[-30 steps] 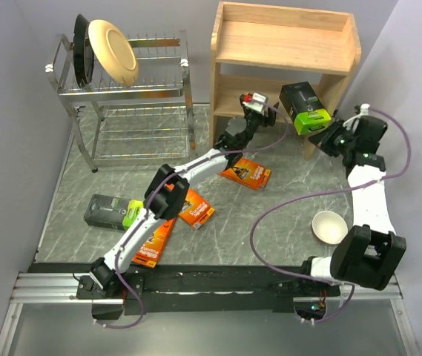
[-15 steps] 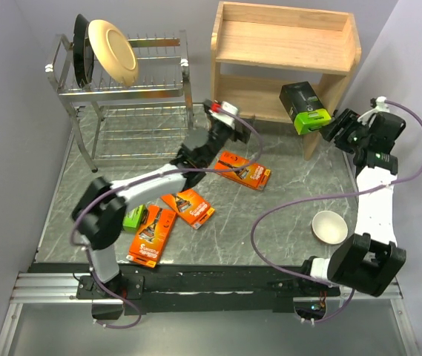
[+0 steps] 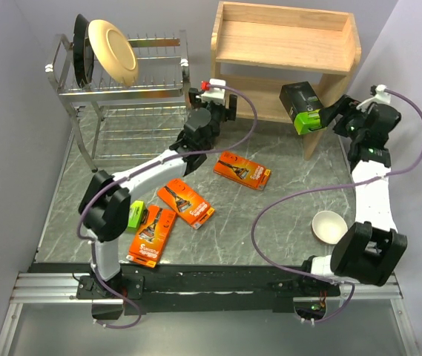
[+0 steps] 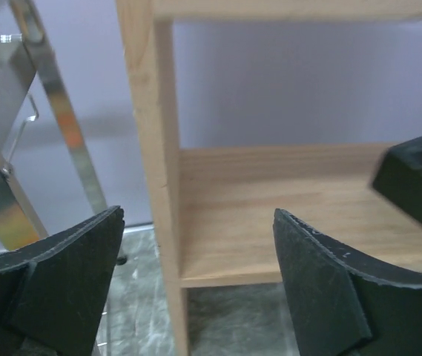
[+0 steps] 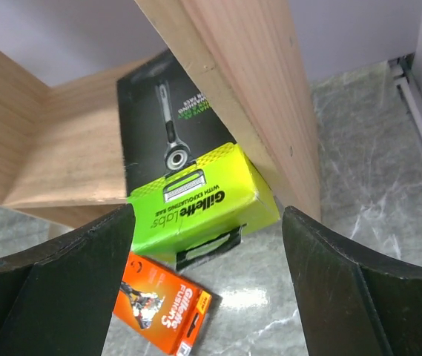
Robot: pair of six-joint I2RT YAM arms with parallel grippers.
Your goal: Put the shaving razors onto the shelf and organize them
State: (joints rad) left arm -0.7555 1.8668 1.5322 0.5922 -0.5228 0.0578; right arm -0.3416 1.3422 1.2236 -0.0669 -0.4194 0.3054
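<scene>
- The right fingers (image 3: 330,117) stand spread and empty. A second ago they were close against the lime-green end of the black Gillette Labs razor pack (image 5: 188,185); now they have drawn back, and the pack sits ahead of them, between the two tips but apart from both.
- That pack lies on the lower tier of the shelf (image 3: 285,52), against the right side panel. Its green end hangs past the front edge toward the right fingers. It is placed, I judge, but not yet squared up.
- The left fingers (image 3: 213,102) are also wide apart and hold nothing. They have swung away from the middle of the lower tier. The shelf's left side panel now stands straight ahead between them, and the wire dish rack (image 3: 125,93) is off beyond the left tip.
- Well behind the left fingers, on the bench (image 3: 218,230), three orange razor packs remain: one (image 3: 242,170) nearest, two more (image 3: 185,203) (image 3: 151,235) farther back toward the arm's base.
- Of the second black pack (image 3: 135,215), only the green end shows, under the left arm's elbow.
- So one pack of five is shelved. With both arms free, closing the right fingers and bringing them back to the shelved pack's green end looks like the next step.
</scene>
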